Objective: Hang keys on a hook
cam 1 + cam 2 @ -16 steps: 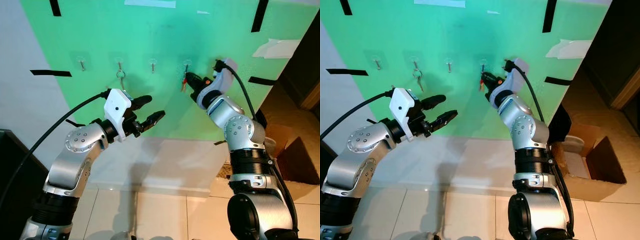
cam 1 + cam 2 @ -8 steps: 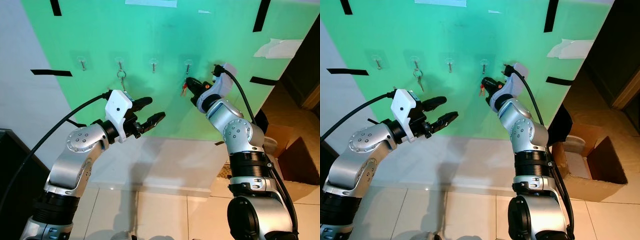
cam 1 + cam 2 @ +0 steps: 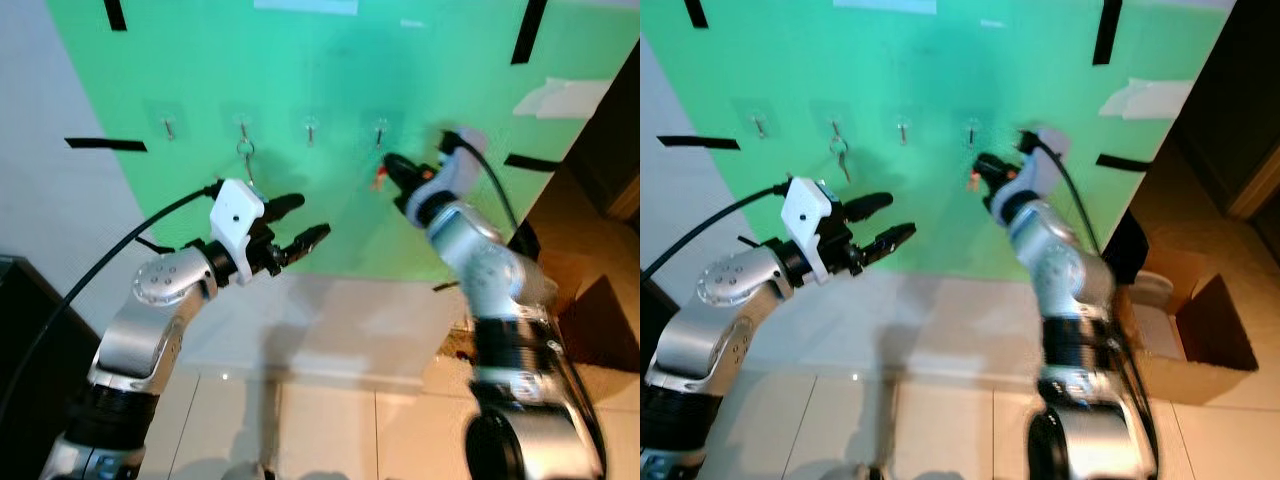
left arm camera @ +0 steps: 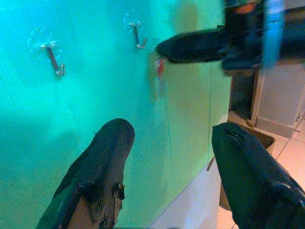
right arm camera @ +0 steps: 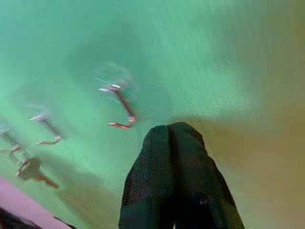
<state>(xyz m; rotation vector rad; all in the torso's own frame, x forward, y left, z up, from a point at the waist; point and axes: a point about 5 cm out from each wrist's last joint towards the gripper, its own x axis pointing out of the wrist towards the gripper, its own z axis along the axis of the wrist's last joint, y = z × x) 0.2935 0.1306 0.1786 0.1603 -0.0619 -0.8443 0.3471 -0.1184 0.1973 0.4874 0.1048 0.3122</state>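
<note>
While the right gripper (image 3: 392, 165) holds a red-tagged key (image 3: 378, 181) just below the fourth hook (image 3: 381, 132), nothing hangs there yet.

Its fingers are pressed together on the key; the left gripper (image 3: 297, 222) waits spread and empty. Blur suggests motion, so the ring could miss the small hook and drop. Bare green board (image 3: 440, 60) surrounds it; another key (image 3: 245, 152) hangs two hooks away.

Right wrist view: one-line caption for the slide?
Right end effector, black fingers shut, near a bare metal wall hook on the green board.
</note>
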